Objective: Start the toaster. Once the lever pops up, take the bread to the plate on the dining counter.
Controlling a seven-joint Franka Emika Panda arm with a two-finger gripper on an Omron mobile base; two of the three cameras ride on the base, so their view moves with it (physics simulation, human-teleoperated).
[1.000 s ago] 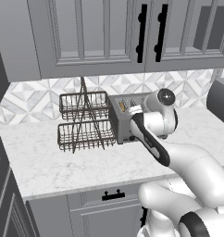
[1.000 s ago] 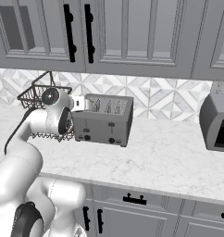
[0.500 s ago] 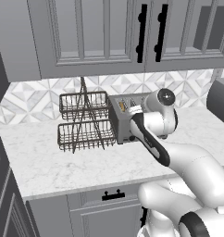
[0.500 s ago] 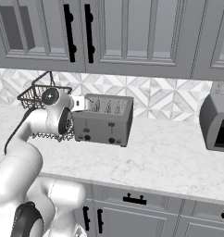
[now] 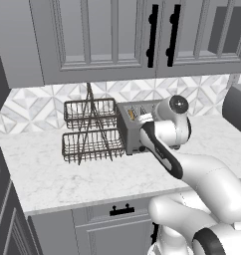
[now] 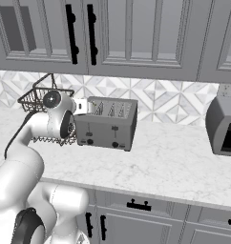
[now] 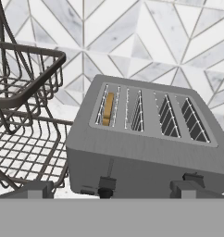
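**A:** Hand view: you are looking down on the toaster [image 7: 146, 139], a boxy steel four-slot unit sitting on the marble countertop [image 6: 174, 162] against the tiled backsplash [image 7: 146, 41]. Your end effector [image 7: 111, 189] is spread wide with nothing between its tips, hovering just in front of the toaster's front face, near its upper edge.

**B:** Where is the bread?

**A:** The bread [image 7: 108, 109], a thin golden slice, stands on edge in the toaster's leftmost slot, the one nearest the wire basket rack [image 7: 26, 115]. Its long axis runs front to back along the slot, pointing from you toward the backsplash.

**B:** And which way does the toaster lie?

**A:** Its long axis runs across your view, left to right, with the front face toward you. A lever and a black knob [image 7: 104, 192] sit on that face below the bread's slot, about midway between your fingertips. I judge that lever is already down and your next move is to wait for it to pop up; the bread lies above and beyond your end effector.
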